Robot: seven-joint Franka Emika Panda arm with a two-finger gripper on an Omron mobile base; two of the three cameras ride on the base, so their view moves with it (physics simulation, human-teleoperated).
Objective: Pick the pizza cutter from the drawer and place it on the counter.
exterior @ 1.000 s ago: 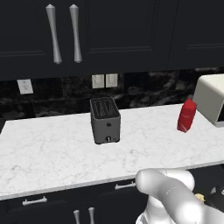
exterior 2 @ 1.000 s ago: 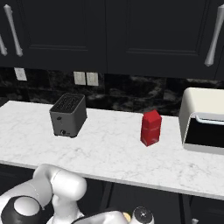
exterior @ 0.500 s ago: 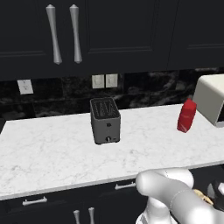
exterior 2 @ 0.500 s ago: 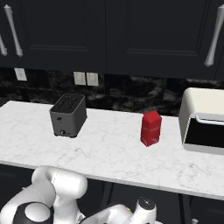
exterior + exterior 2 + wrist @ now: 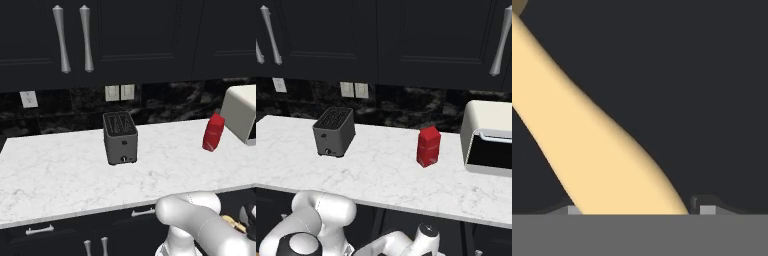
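Between the fingers [image 5: 634,209], the pizza cutter [image 5: 587,135] handle sits grasped, below the near edge of the tabletop [image 5: 65,175].

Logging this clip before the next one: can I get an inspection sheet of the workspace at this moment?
Surface: white marble counter, pizza cutter not on it.
Job's things: tan pizza cutter handle runs between the pincer fingertips, close to the hand camera, dark background behind.
Clutter: toaster, red carton, white appliance at the right end.
Pincer: fingertips flank the handle; contact unclear.
Cables: nothing seen.
Surroundings: dark cabinets, wall outlets.
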